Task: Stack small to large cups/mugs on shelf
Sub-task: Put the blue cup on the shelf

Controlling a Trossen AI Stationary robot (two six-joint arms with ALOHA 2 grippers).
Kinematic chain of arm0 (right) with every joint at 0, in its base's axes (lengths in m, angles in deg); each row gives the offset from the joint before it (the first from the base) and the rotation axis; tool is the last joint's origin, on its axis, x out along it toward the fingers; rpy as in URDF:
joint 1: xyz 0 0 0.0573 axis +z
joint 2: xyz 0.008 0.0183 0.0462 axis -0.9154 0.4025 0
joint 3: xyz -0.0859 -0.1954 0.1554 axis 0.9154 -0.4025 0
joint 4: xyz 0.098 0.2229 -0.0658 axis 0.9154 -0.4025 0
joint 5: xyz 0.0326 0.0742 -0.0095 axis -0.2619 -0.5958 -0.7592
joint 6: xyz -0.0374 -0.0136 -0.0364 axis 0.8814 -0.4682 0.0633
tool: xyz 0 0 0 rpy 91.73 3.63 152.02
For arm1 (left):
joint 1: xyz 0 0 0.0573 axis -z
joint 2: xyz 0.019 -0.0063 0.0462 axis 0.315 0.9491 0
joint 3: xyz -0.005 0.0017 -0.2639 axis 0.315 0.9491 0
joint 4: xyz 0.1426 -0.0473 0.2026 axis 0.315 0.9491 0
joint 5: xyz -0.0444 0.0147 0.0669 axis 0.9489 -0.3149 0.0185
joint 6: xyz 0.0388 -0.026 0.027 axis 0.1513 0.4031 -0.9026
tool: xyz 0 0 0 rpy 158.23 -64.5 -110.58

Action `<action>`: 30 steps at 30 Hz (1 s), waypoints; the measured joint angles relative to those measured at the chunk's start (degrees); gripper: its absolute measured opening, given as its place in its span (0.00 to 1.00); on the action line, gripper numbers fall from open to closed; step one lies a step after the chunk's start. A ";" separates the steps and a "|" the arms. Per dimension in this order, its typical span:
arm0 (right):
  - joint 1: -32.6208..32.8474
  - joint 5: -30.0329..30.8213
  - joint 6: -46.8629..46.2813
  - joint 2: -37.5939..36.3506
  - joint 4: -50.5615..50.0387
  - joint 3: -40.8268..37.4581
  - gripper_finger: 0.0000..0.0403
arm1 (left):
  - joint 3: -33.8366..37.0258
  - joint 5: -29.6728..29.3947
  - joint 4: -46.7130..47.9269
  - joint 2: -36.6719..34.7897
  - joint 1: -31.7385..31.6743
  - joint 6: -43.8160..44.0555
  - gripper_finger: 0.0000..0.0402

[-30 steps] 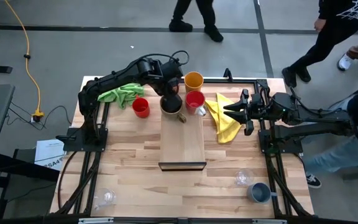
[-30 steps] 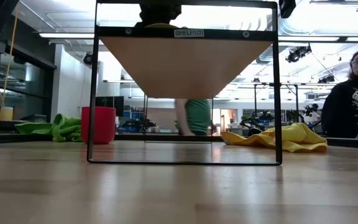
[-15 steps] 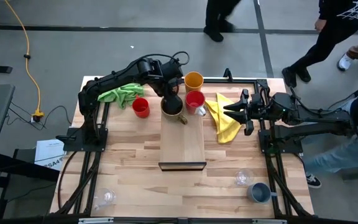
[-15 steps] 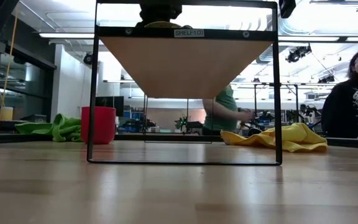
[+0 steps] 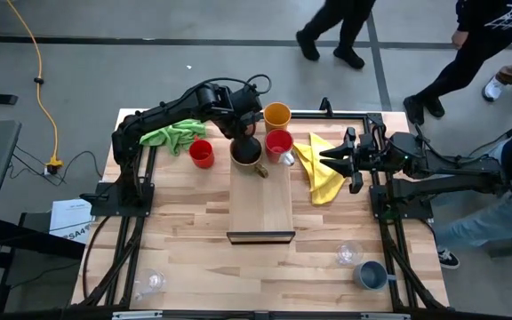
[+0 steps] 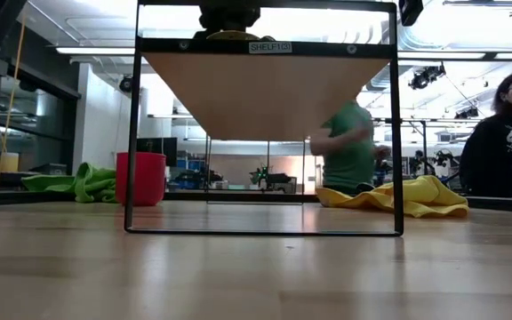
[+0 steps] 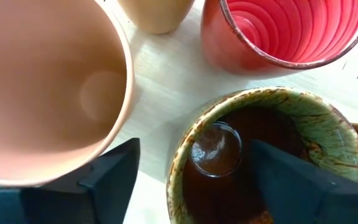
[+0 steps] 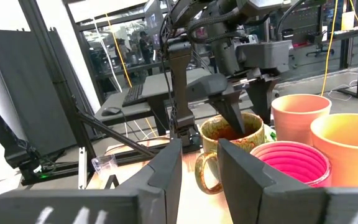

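Reaching over the far end of the shelf, our left gripper hangs directly above the brown mug, its fingers spread apart, one outside the rim and the other dipping into the mouth, holding nothing. We see the round, shiny bottom of that mug. The mug stands upright, mouth up, handle toward the right. Close around it stand a peach tumbler on one side, a red mug just to the right and an orange tumbler beyond, so room there is tight. The near half of the shelf is bare board, its long axis running near to far. A second red mug stands on the tabletop left of the shelf. Our right gripper waits over the yellow cloth, fingers slightly apart and empty.
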 joint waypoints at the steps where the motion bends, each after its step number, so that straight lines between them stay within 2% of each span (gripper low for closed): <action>1: -0.01 0.00 0.00 0.00 0.00 0.00 0.23 | 0.00 -0.02 0.04 0.00 0.00 -0.02 0.74; 8: 0.01 0.00 0.02 0.00 -0.03 0.00 0.23 | 0.00 0.96 0.08 -1.46 0.00 -0.11 0.77; 13: -0.01 0.02 0.02 0.00 -0.22 0.00 0.23 | 0.00 1.47 -0.75 -3.56 0.00 0.09 0.75; 20: -0.01 0.00 0.02 0.00 -0.22 0.00 0.23 | 0.00 5.17 -1.86 -6.47 0.00 1.34 0.71; 30: -0.01 0.02 0.02 0.00 -0.22 0.00 0.23 | 0.00 5.90 -9.92 -13.30 0.05 0.09 0.70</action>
